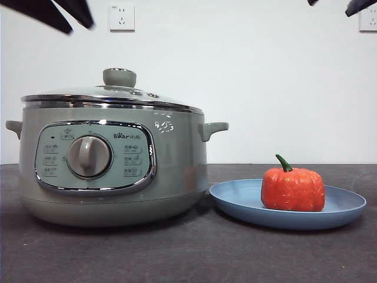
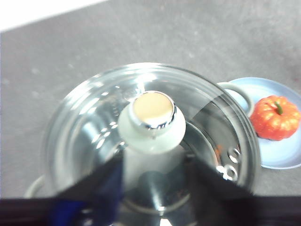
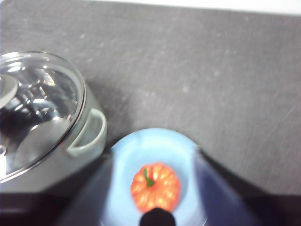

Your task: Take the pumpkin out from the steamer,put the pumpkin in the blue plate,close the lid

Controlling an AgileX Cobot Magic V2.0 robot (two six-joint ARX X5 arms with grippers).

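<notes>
As the pumpkin [image 1: 293, 188] already sits in the blue plate [image 1: 235, 203] and the lid [image 1: 88, 97] rests flat on the steamer [image 1: 112, 177], I judge that all three steps of the task are done, and the moment belongs to the very end of the work.

Nearest in the front view is the dark grey table [image 1: 188, 253], matte and a little speckled. On it, at the left, stands the steamer with its dial to the front. At the right, just beside it, lies the plate; from these views I cannot tell if the two touch. The pumpkin stands upright, a little right of the middle of the plate, with the green stem up.

Both arms are high above the table. The left gripper [image 2: 155, 188] hangs over the lid knob [image 2: 153, 115], its jaws partly open and closing well above the knob and holding nothing. The right gripper [image 3: 153, 188] hangs over the pumpkin, also with partly open jaws, and it is empty.

The next move, in my judgement, calls only for the arms to rise straight up and go away, so that no jaw catches the knob or pushes the pumpkin.

Behind the table is a plain white wall [image 1: 247, 71] with two sockets [image 1: 122, 17].
</notes>
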